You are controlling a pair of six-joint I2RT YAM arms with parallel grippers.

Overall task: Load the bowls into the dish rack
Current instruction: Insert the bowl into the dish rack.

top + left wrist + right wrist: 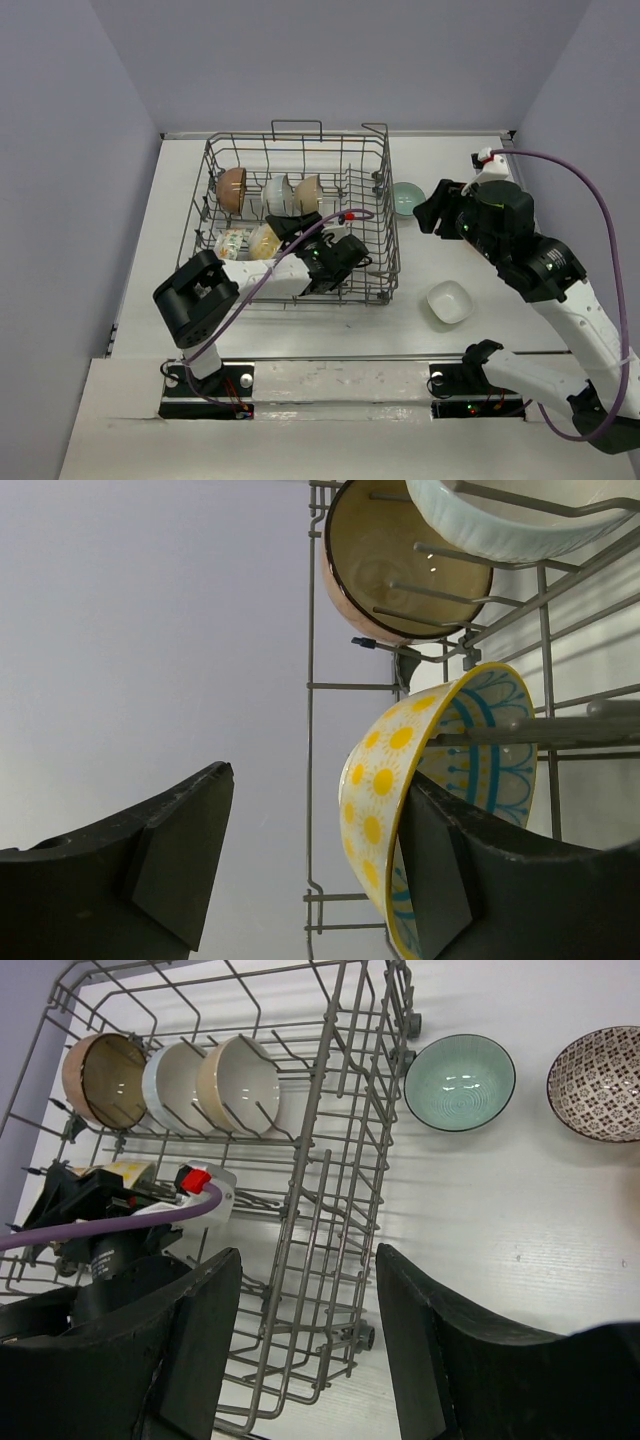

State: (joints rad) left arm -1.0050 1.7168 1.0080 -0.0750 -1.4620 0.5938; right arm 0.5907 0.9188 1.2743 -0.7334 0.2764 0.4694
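Top external view: the dish rack holds five bowls, three in its back row and two at its front left. Left gripper, inside the rack, gapes astride the yellow bowl's rim. Right gripper gapes empty just right of the rack. Right of the rack, three wait unloaded: teal bowl, white bowl, speckled bowl.

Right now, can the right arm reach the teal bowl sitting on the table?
Probably yes. The teal bowl sits in the open beside the dish rack, nothing covers it, and the right end effector hangs open nearby.
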